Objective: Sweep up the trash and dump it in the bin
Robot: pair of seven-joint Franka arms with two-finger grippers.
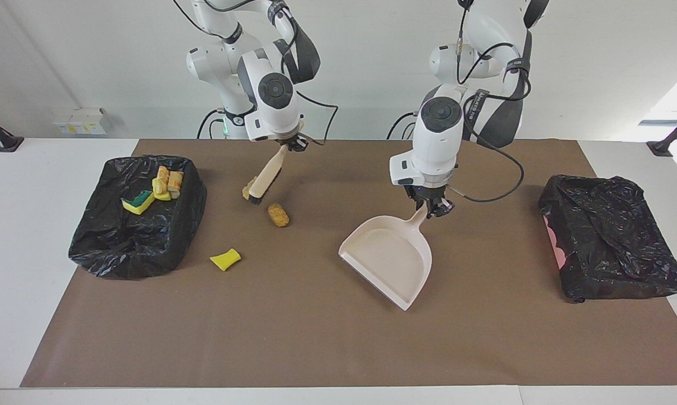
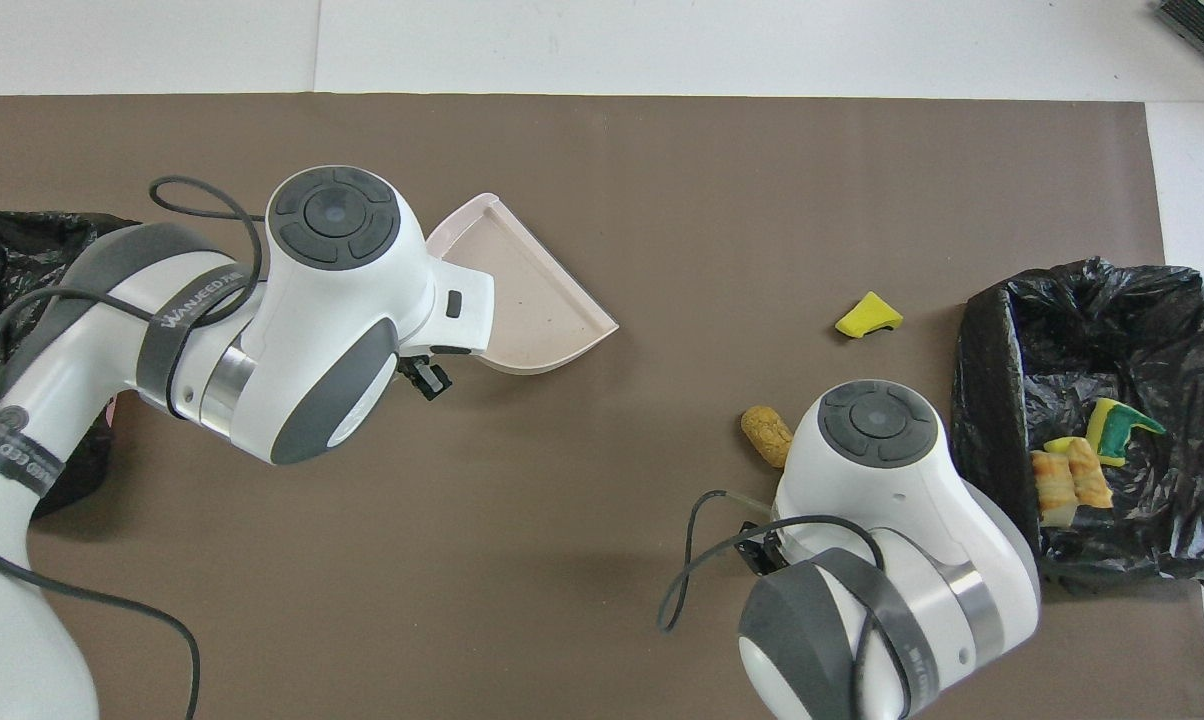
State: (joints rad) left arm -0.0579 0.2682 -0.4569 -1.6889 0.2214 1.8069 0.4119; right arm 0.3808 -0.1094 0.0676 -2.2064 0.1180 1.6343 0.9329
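Observation:
My right gripper (image 1: 289,144) is shut on the handle of a beige brush (image 1: 265,177), whose black bristles slant down to the brown mat. A small beige lump (image 1: 247,192) lies against the bristles. A golden-brown piece (image 1: 278,215) (image 2: 766,434) lies just farther from the robots, and a yellow sponge piece (image 1: 225,259) (image 2: 868,316) farther still, beside the bin. The black-lined bin (image 1: 125,253) (image 2: 982,400) at the right arm's end holds several trash bits (image 1: 159,187) (image 2: 1067,475). My left gripper (image 1: 431,207) is shut on the handle of the beige dustpan (image 1: 389,256) (image 2: 532,300), which is empty at mid-table.
A second black-lined bin (image 1: 608,236) (image 2: 22,240) stands at the left arm's end of the table. The brown mat (image 1: 316,337) covers most of the table, with white tabletop around it. In the overhead view the arms hide the brush.

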